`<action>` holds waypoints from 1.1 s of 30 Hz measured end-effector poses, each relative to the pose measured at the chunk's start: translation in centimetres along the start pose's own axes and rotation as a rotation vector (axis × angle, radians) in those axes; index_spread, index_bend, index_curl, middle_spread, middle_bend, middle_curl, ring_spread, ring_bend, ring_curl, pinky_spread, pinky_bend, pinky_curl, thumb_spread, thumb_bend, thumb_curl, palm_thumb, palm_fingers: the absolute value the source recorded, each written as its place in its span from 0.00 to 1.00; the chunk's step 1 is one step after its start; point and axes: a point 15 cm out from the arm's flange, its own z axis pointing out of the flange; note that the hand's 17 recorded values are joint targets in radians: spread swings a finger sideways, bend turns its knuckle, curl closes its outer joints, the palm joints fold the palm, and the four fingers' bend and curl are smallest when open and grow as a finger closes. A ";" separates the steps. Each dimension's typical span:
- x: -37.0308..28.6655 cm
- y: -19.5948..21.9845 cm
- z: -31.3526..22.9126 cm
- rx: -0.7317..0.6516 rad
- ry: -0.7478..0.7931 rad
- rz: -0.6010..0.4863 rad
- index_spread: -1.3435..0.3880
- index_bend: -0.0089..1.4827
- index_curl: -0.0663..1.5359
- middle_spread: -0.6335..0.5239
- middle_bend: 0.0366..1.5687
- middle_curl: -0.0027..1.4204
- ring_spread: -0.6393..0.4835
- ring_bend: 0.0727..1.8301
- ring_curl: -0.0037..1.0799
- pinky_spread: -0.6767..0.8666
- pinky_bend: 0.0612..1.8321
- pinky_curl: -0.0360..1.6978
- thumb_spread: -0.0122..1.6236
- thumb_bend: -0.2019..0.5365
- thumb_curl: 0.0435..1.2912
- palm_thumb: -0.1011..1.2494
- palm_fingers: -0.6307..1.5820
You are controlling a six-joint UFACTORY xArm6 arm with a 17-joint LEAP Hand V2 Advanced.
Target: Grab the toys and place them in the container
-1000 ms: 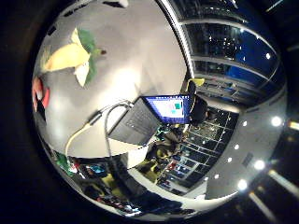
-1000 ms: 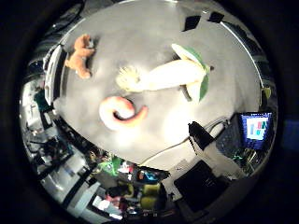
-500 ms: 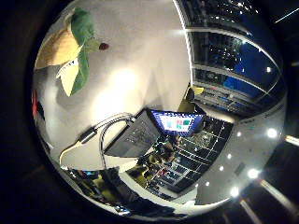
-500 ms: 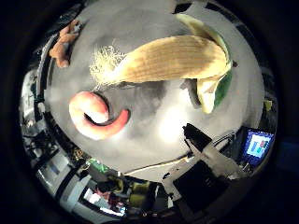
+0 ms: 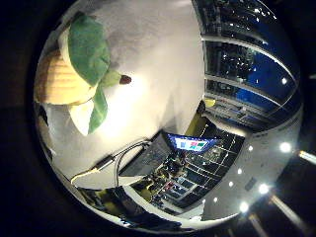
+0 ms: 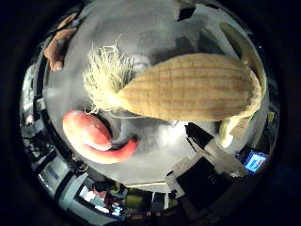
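**Toys on the grey table, seen from the palm**

Corn toy (image 6: 188,87): plush cob, tan-yellow with stitched rows of kernels, a tuft of pale stringy silk at its narrow end and green and cream husk leaves at its broad end. It lies on its side on the grey table (image 6: 150,28) and fills the middle of my thumb-side view, so I take it to be close under the palm. In my little-finger-side view the same toy sits at the upper left of the frame, husk leaves spread, with a short green stem ending in a dark tip.

Pink toy (image 6: 96,139): soft, curved, thick at one end and tapering to a thin tail. It lies on the table at the lower left of the thumb-side view, just beside the corn's silk tuft; I cannot tell whether they touch.

Brown toy (image 6: 57,44): small plush figure, upper left of the thumb-side view, near the table edge, well apart from the corn.

Laptop (image 5: 185,144): open, screen lit, lower centre of the little-finger-side view, at the table's edge.

Hand: I cannot tell whether it is released or clenched.
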 end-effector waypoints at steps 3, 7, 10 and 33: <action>0.2 0.6 0.6 -0.020 0.019 -0.001 0.49 0.24 0.28 0.57 0.07 0.16 0.69 0.09 0.21 0.69 0.17 0.20 0.52 0.25 0.39 0.81 0.33; 0.8 1.3 1.2 -0.021 0.030 0.010 0.46 0.60 0.37 0.49 0.10 0.16 0.65 0.02 0.16 0.69 0.09 0.17 0.51 0.24 0.38 0.83 0.43; 2.0 1.2 1.3 0.029 0.055 0.029 0.49 0.75 0.43 0.38 0.21 0.21 0.56 0.03 0.11 0.68 0.06 0.15 0.51 0.24 0.36 0.84 0.49; -1.8 5.8 -33.9 0.211 -0.025 0.012 0.49 0.31 0.40 0.22 0.45 0.46 0.25 0.51 0.47 0.09 0.53 0.29 0.61 0.25 0.31 0.87 0.76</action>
